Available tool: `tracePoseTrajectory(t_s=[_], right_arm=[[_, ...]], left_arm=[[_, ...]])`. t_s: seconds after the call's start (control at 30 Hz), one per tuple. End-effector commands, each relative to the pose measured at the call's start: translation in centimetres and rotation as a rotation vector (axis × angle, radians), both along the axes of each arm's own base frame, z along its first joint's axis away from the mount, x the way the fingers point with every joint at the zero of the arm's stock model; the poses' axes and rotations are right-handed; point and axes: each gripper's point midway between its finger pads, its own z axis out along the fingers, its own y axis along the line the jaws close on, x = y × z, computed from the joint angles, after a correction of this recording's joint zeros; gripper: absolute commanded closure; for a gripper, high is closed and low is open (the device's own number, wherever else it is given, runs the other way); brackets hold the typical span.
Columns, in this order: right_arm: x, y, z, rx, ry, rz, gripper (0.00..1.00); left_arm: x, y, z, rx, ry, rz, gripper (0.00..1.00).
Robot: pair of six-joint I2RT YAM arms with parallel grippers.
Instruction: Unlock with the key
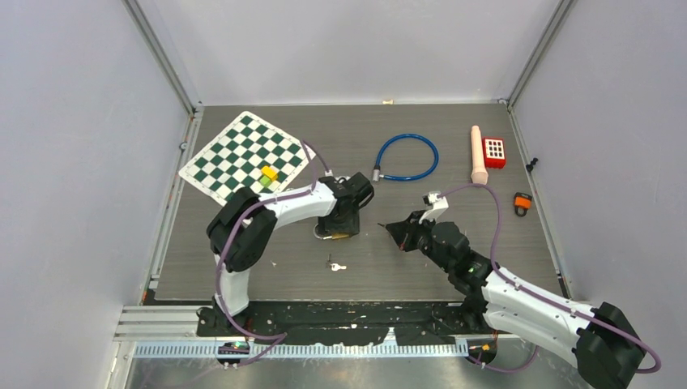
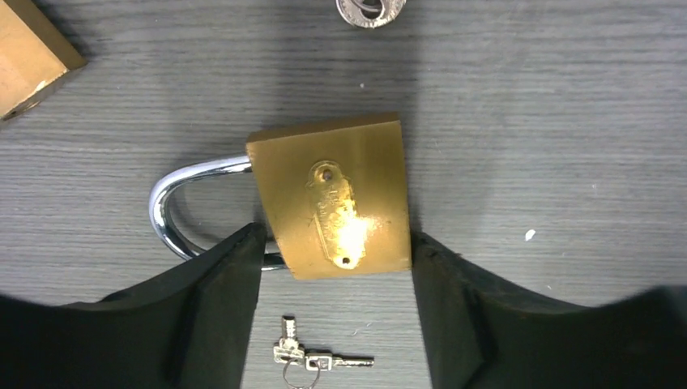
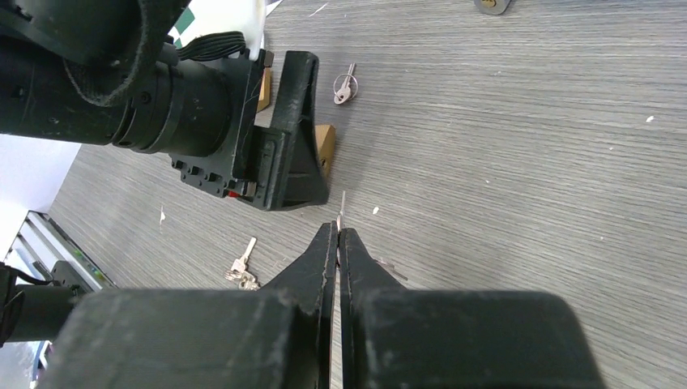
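A brass padlock [image 2: 336, 207] lies flat on the grey table, its steel shackle [image 2: 166, 212] pointing left in the left wrist view. My left gripper [image 2: 338, 247] reaches down over it [image 1: 337, 228], one black finger [image 2: 235, 275] against each side of the brass body. My right gripper [image 3: 339, 231] hovers to the right [image 1: 398, 232], shut on a key whose thin blade [image 3: 341, 209] sticks out past the tips toward the padlock [image 3: 326, 146]. A ring with two spare keys [image 2: 312, 359] rests on the table just in front [image 1: 334, 265].
A second brass padlock [image 2: 28, 57] and another key ring [image 2: 370, 10] lie beyond the first. A checkerboard [image 1: 245, 156] with small blocks [image 1: 268, 173] is back left. A blue cable lock [image 1: 407, 158], beige peg [image 1: 479, 154], red block [image 1: 494, 151] and small orange lock [image 1: 522, 203] are at right.
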Motion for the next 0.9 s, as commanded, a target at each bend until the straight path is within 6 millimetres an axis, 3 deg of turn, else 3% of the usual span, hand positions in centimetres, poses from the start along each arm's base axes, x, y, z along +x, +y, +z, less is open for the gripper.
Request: tracePoseTrajectory(t_s=[0.0,0.13,0.37,0.63,0.87], right_arm=[[0.4,0.7,1.5,0.057,-0.030,0.006,0.95],[0.3,0.8,1.5,0.065,-0.026,0.015,0.95],[0.2,1.1,1.5,0.078,-0.020,0.026,0.95],[0.2,1.4,1.5,0.087,-0.014,0.034,0.95],[0.1,1.3,1.5,0.084,-0.014,0.031,0.95]], left_arm=[[-1.3,0.9,0.3,-0.004,0.013,-0.057,0.42],[-2.2,2.2,1.4,-0.003,-0.009,-0.125,0.49],[-4.3,4.5,2.3,-0.010,-0.022,-0.317,0.49],[-5.0,5.7,1.8,0.030,-0.007,-0.410,0.27],[-3.9,5.0,2.2,0.002,-0.043,-0.228,0.19]])
